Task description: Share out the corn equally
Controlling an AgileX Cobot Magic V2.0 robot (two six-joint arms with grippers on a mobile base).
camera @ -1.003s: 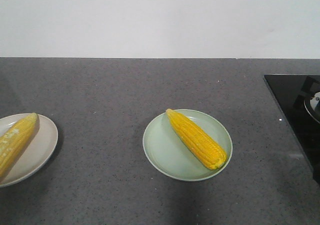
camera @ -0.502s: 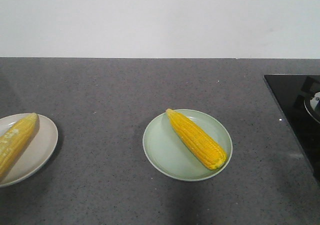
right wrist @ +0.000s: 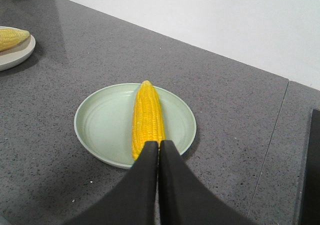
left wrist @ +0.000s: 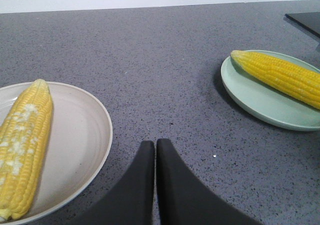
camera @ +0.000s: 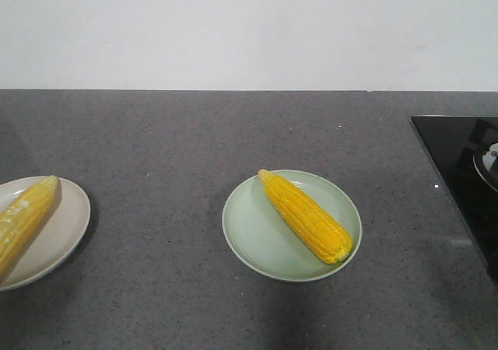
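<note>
While two plates share a speckled grey countertop (camera: 179, 148), one cob of bright yellow corn (camera: 306, 215) lies diagonally across a pale green plate (camera: 257, 237) just right of centre in the front view, its pointed tip toward the upper left and its blunt end at the lower right rim. A second cob (camera: 23, 218), paler and glazed with white highlights, rests on a cream plate (camera: 66, 229) cut off by the left edge of the frame, tip pointing to the upper right. The two plates sit well apart. Seen from the left wrist camera, the left gripper (left wrist: 155, 147) fills the bottom centre of the frame with its dark fingers pressed together and nothing between them, above bare counter just beside the cream plate's rim. From the right wrist camera, the right gripper (right wrist: 159, 146) is likewise closed and empty at the bottom centre, its tips overlapping the near end of the cob on the green plate; whether they touch it cannot be told. A glossy black cooktop (camera: 459, 171) occupies the right edge of the front view, and a plain white wall (camera: 249, 31) runs across the top.
</note>
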